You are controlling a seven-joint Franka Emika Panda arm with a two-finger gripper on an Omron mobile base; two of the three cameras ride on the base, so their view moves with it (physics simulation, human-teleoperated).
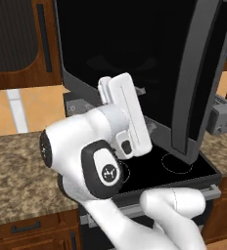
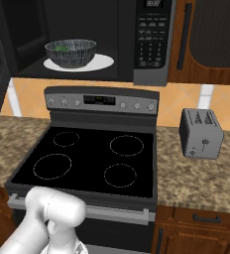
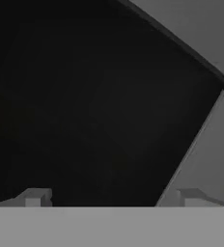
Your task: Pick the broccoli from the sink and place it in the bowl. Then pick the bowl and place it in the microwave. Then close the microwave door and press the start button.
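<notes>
The microwave [image 2: 87, 30] stands open above the stove. Inside it, the bowl [image 2: 70, 52] rests on a white turntable plate [image 2: 99, 63], and the green broccoli [image 2: 62, 48] shows inside the bowl. The microwave door [image 1: 135, 44] is swung out toward me, its grey frame [image 1: 193, 83] edge-on. My white hand [image 1: 127, 114] is raised close to the door's dark glass. In the hand view my gripper [image 3: 116, 198] is open and holds nothing, facing the door glass [image 3: 85, 96] and its grey frame [image 3: 205, 154]. The keypad column [image 2: 151, 34] is at the microwave's right. The sink is out of view.
Below the microwave lies a black stovetop [image 2: 87, 158] with white rings and a control panel [image 2: 102, 101]. On the speckled counter [image 2: 196, 173] to the right stands a grey toaster [image 2: 201, 133]. Wooden cabinets [image 2: 206, 39] flank the microwave.
</notes>
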